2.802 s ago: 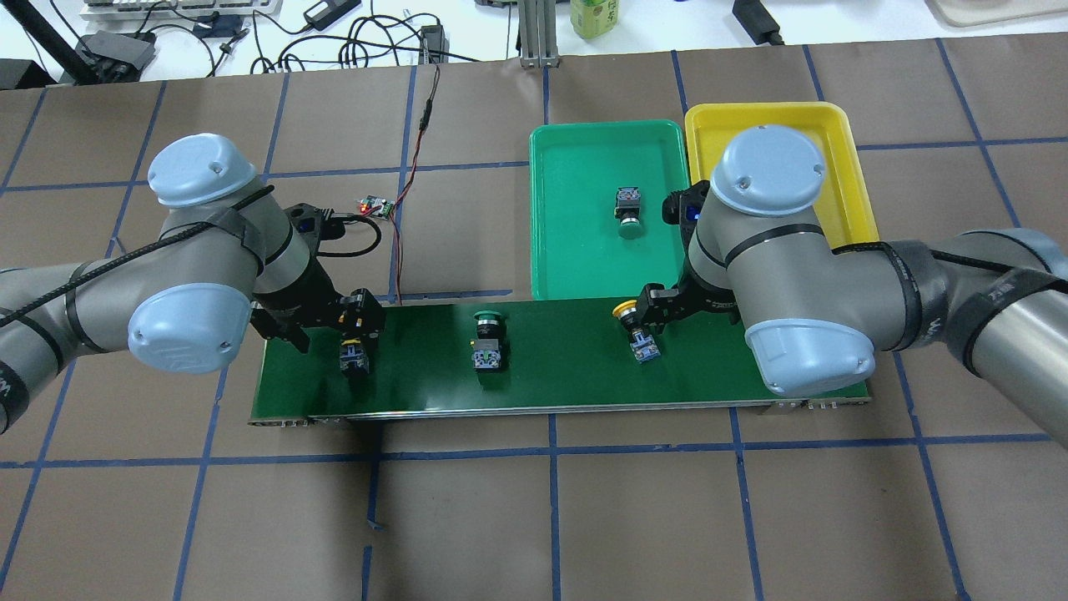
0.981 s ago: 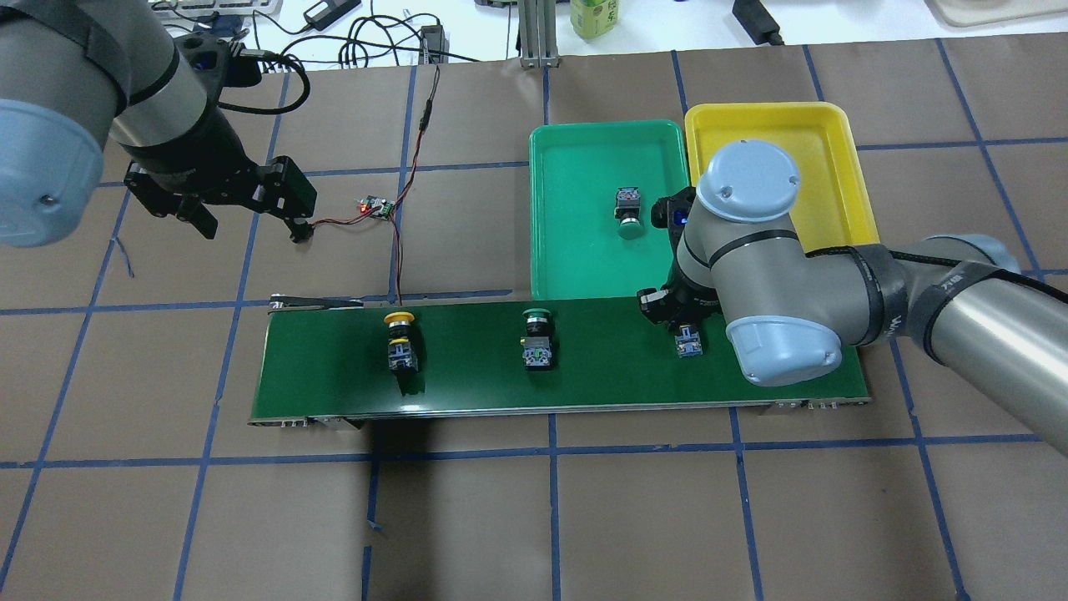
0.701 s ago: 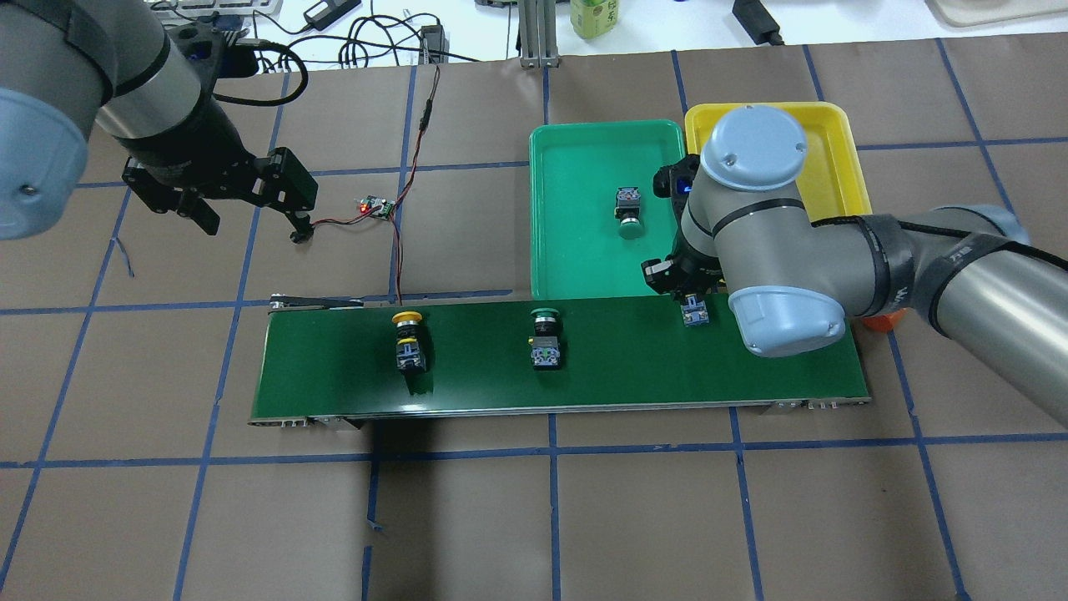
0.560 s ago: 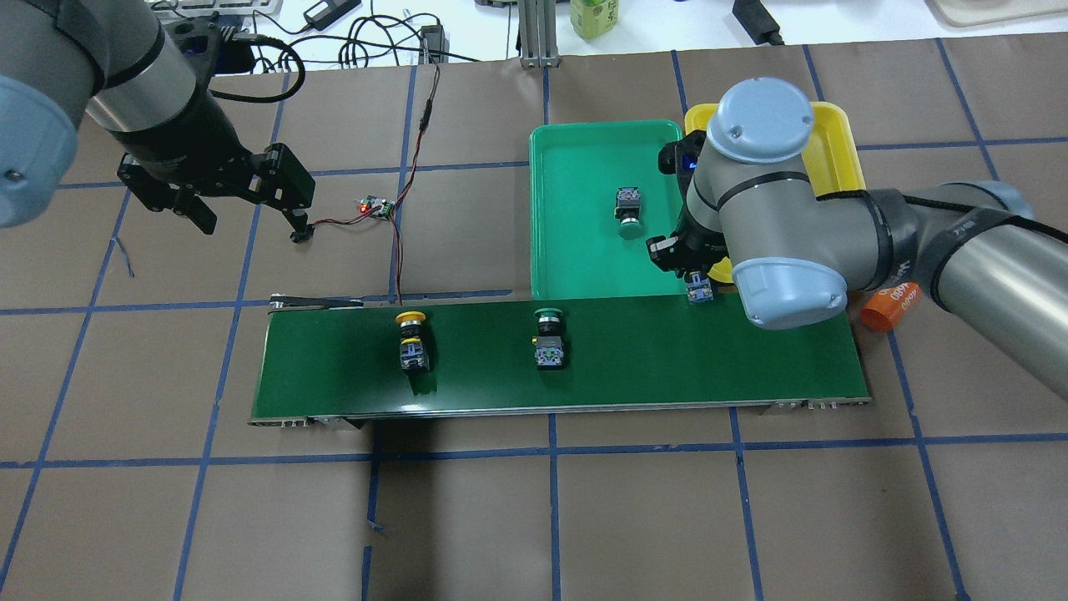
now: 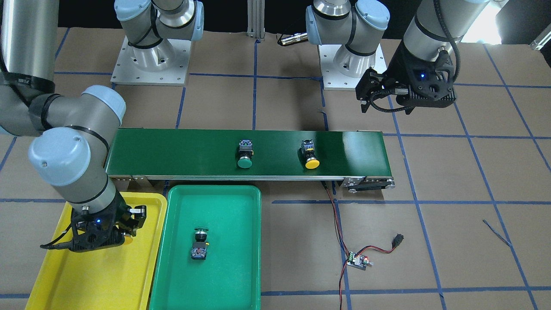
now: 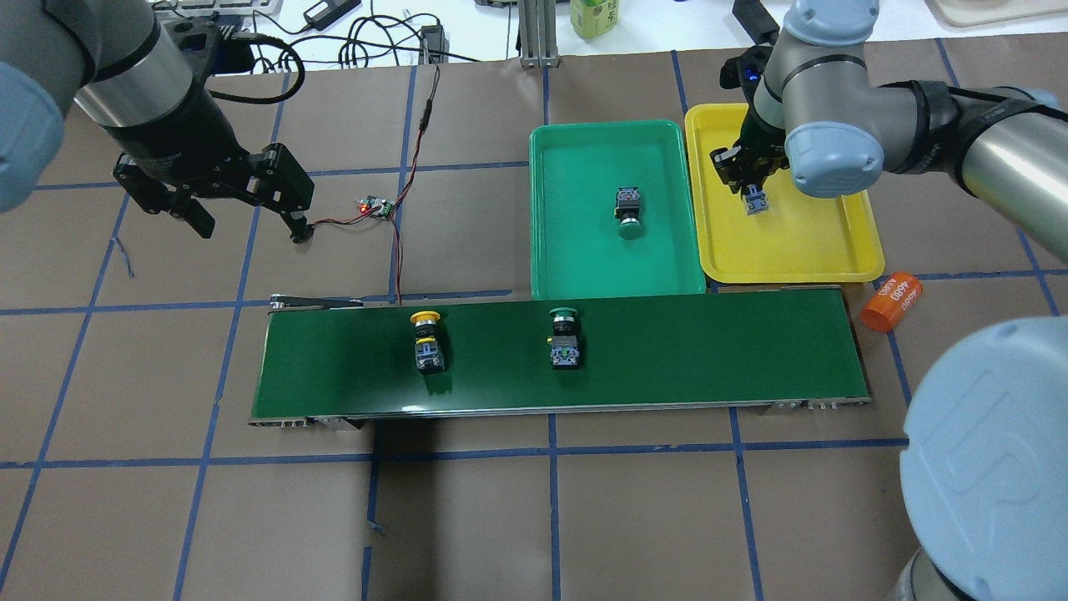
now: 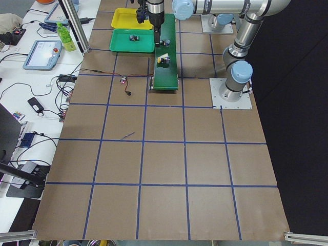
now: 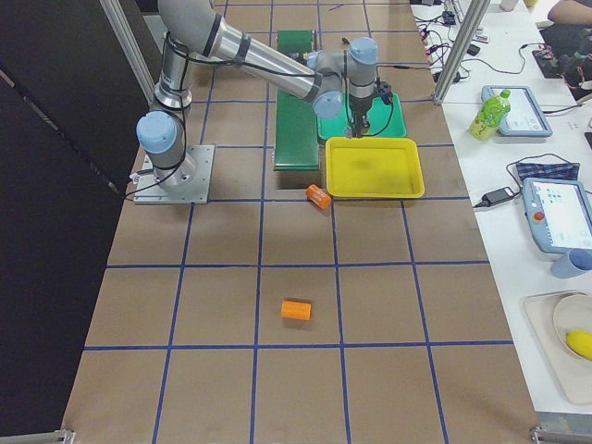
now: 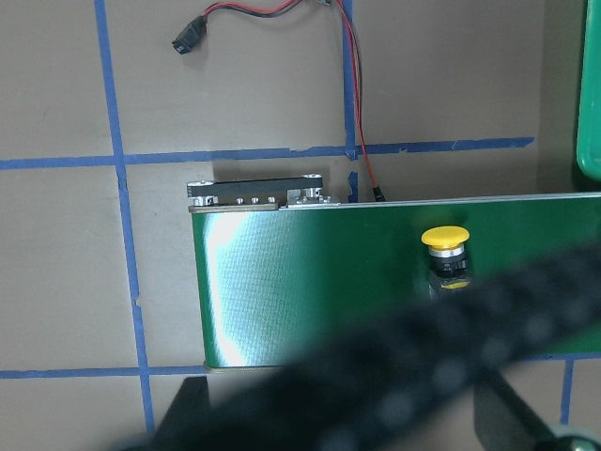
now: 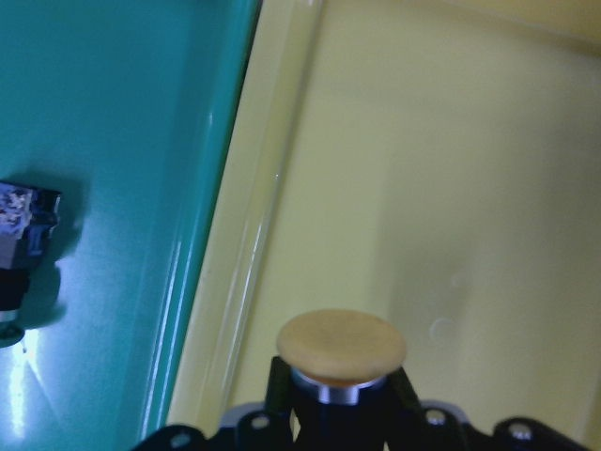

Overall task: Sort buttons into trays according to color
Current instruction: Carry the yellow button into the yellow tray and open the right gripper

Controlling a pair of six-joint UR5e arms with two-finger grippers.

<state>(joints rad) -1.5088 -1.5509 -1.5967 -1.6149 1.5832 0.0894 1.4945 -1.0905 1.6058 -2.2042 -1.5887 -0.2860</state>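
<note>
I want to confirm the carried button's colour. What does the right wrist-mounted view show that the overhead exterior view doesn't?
Wrist only: the yellow cap of the held button in the right claw. Overhead only: the belt carrying a yellow button and a green button, the open left claw, an orange cylinder. Both: the yellow tray beneath the held button, the green tray holding a sorted button.

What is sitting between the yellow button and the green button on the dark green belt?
Nothing. In the overhead view only bare belt runs from the yellow button to the green button.
</note>
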